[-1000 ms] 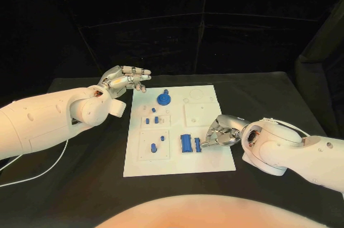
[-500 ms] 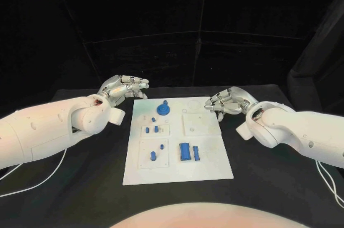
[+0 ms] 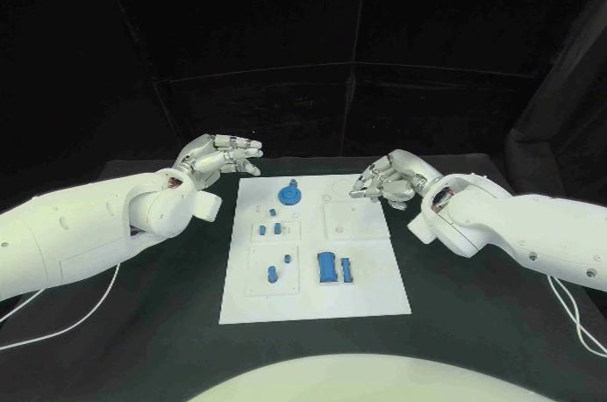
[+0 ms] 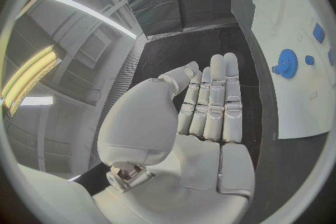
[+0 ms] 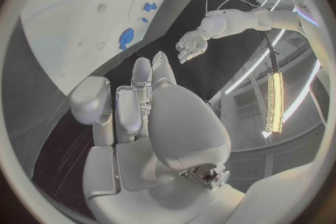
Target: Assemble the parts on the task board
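From my seat I take the white task board (image 3: 317, 244) as the landmark; it lies lengthwise on the black table (image 3: 481, 297), running away from the robot.

My left hand (image 3: 217, 154) hangs off the board's far left corner, just outside its edge and touching nothing. In the left wrist view its fingers (image 4: 213, 101) lie straight and side by side with the thumb apart from them, and the palm is bare, so it holds nothing.

My right hand (image 3: 392, 179) sits at the board's far right corner, its fingertips over or just past that edge. In the right wrist view the fingers (image 5: 133, 106) are partly bent, with no part between them; I read the hand as closed and carrying nothing, though from the head camera the fingertips are too small for me to be sure.

The blue parts all lie on the board. A round gear (image 3: 289, 194) sits near the far end, toward the left side. Nearer than it, a cluster of small pegs (image 3: 267, 227) stands on the left half. Nearer still, two more small pieces (image 3: 277, 268) lie in a square recess on the left. Beside that recess, near the board's middle, a larger block (image 3: 328, 269) lies with a narrow bar (image 3: 346, 269) just to its right.
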